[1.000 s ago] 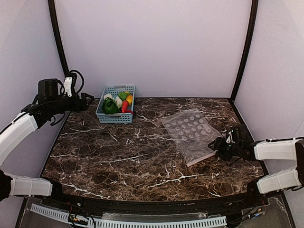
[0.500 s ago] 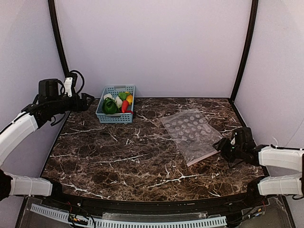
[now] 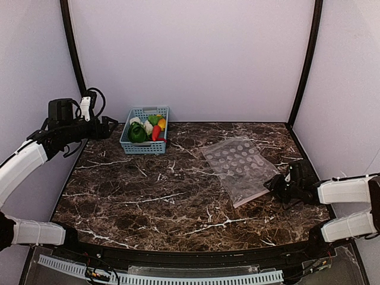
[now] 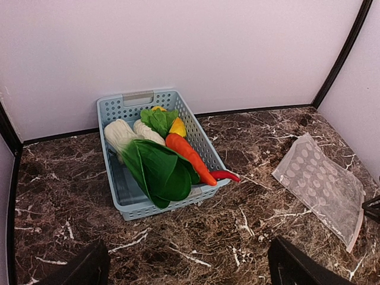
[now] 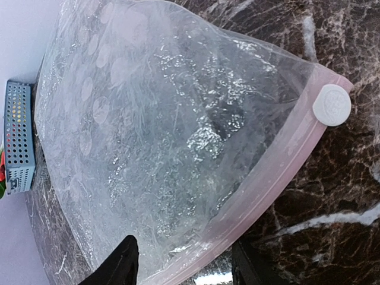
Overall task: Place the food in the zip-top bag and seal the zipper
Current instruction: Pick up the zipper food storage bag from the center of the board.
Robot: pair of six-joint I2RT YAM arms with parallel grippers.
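Observation:
The food lies in a light-blue basket (image 3: pixel 144 138) at the back left: a green leafy one (image 4: pixel 157 169), a long orange one (image 4: pixel 189 155), a yellow one (image 4: pixel 177 126) and a white one (image 4: pixel 122 135). The zip-top bag (image 3: pixel 239 167) lies flat and empty at the right, clear with pale dots (image 5: pixel 166 136). Its pink zipper (image 5: pixel 285 172) runs along the near short edge, with a white slider (image 5: pixel 332 105) at one end. My right gripper (image 3: pixel 274 183) is open, low at the zipper edge, its fingers either side of the strip (image 5: pixel 185 264). My left gripper (image 4: pixel 190 270) is open and empty, just left of the basket.
A small red chili (image 4: pixel 225 176) hangs over the basket's near right corner. Pale walls close the table at the back and both sides, with black posts in the corners. Bare marble (image 3: pixel 160 190) lies between basket and bag.
My right gripper drew slightly away to the right, then came back to the bag's zipper edge. The left arm, the basket and the bag have not moved.

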